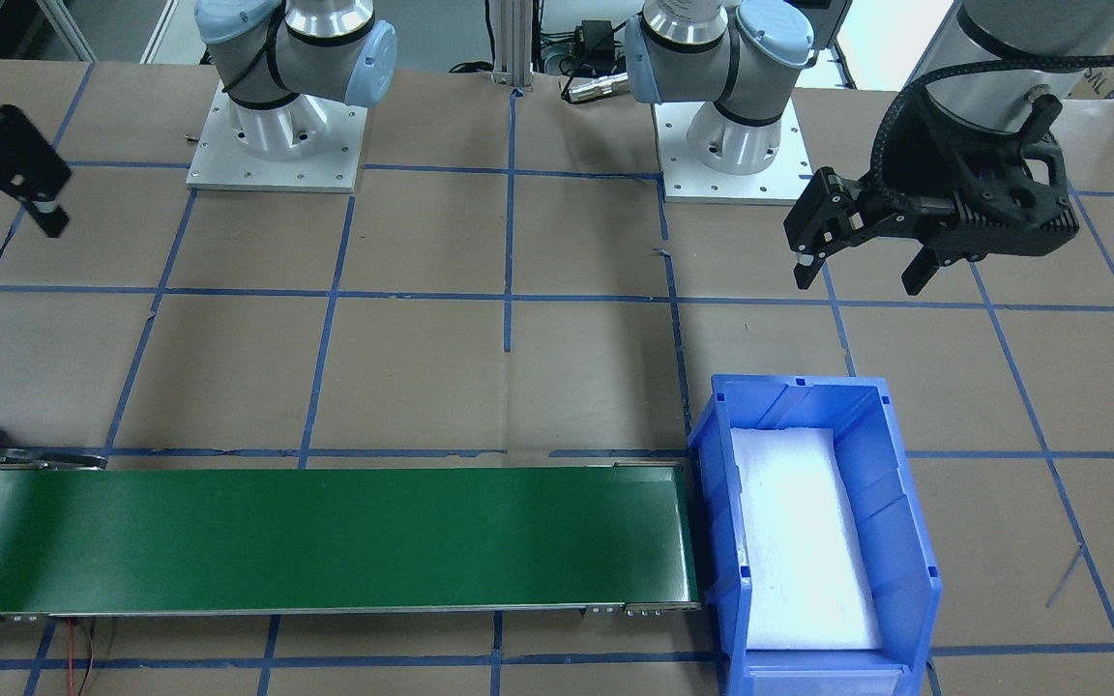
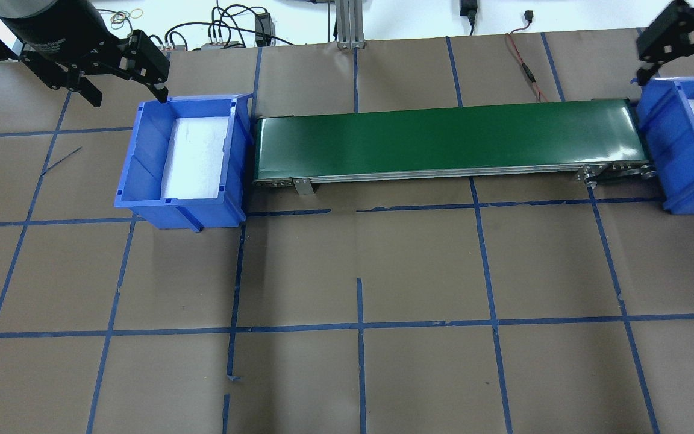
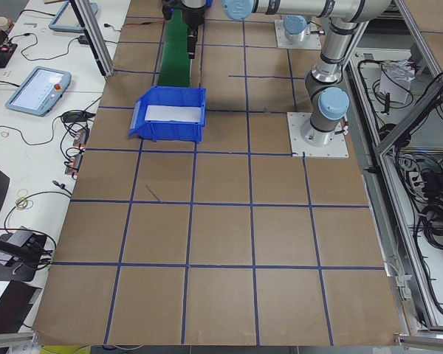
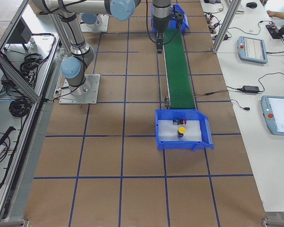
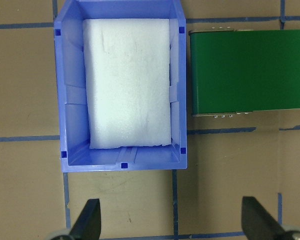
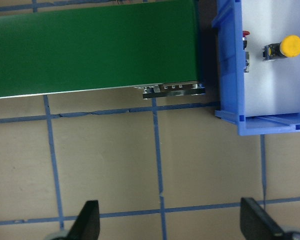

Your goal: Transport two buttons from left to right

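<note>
At the desk's (image 2: 419, 271) right end, both buttons lie inside the right blue bin (image 6: 270, 122), on its white foam lining. The yellow button (image 6: 291, 46) shows plainly in the right wrist view, its round cap bright and its dark body on the belt side. It stands upright. The red button (image 6: 246, 34) sits close against the bin wall nearest the green belt (image 2: 443, 138). That wall hides most of it, leaving only a sliver of red cap and a bit of grey body in view. The two buttons are near each other but apart. Overhead, the frame edge cuts this bin off, so only the yellow button shows there.

The right gripper (image 6: 172, 222) hangs over bare desk on the near side of the belt's right end, toward the robot's bases, beside the bin and not over it. Its jaws stand wide open, with only the two fingertips entering the wrist view. The overhead and front views crop it at their edges.

At the left end, the left gripper (image 1: 857, 280) hovers on the near side of the left blue bin (image 5: 72, 100), which holds a white foam pad (image 5: 127, 82). Its jaws are likewise spread wide. From the side views both grippers are too small to judge.
</note>
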You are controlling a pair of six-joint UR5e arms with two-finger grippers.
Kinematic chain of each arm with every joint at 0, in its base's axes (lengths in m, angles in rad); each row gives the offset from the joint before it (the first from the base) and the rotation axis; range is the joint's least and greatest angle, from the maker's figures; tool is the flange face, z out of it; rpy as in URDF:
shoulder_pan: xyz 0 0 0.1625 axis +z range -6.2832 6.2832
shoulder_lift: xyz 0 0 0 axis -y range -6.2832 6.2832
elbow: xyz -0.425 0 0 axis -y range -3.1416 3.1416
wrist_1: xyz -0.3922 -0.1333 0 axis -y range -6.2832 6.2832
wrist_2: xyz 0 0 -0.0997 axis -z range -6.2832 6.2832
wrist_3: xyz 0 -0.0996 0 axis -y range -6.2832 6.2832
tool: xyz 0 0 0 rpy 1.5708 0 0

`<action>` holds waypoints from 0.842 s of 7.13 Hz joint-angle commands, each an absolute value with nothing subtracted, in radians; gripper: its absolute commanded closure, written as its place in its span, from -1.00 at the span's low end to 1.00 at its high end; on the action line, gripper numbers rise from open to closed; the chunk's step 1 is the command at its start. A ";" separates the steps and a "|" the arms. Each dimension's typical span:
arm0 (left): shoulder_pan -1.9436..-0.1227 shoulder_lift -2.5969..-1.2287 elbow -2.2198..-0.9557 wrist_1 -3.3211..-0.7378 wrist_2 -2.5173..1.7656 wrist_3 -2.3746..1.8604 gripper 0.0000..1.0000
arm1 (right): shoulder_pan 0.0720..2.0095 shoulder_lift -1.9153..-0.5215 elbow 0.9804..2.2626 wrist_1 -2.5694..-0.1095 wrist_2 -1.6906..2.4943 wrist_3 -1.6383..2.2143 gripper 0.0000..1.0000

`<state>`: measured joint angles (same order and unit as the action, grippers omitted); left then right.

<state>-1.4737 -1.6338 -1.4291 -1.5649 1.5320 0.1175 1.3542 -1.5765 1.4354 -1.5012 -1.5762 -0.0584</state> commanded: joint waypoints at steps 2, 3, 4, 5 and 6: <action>-1.473 -1.635 -1.440 -1.537 1.531 0.118 -1.00 | 1.572 -1.517 1.453 -1.553 -1.577 0.112 -1.00; -1.473 -1.635 -1.440 -1.537 1.531 0.118 -1.00 | 1.571 -1.514 1.453 -1.555 -1.577 0.110 -1.00; -1.474 -1.635 -1.440 -1.537 1.531 0.118 -1.00 | 1.571 -1.514 1.451 -1.555 -1.578 0.110 -1.00; -1.474 -1.635 -1.440 -1.537 1.531 0.118 -1.00 | 1.571 -1.513 1.450 -1.560 -1.575 0.112 -1.00; -1.474 -1.635 -1.440 -1.537 1.531 0.118 -1.00 | 1.568 -1.509 1.444 -1.566 -1.577 0.115 -1.00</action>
<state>-1.4740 -1.6352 -1.4403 -1.5374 1.5309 0.1181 1.5692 -1.5130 1.4488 -1.5591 -1.5767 0.1118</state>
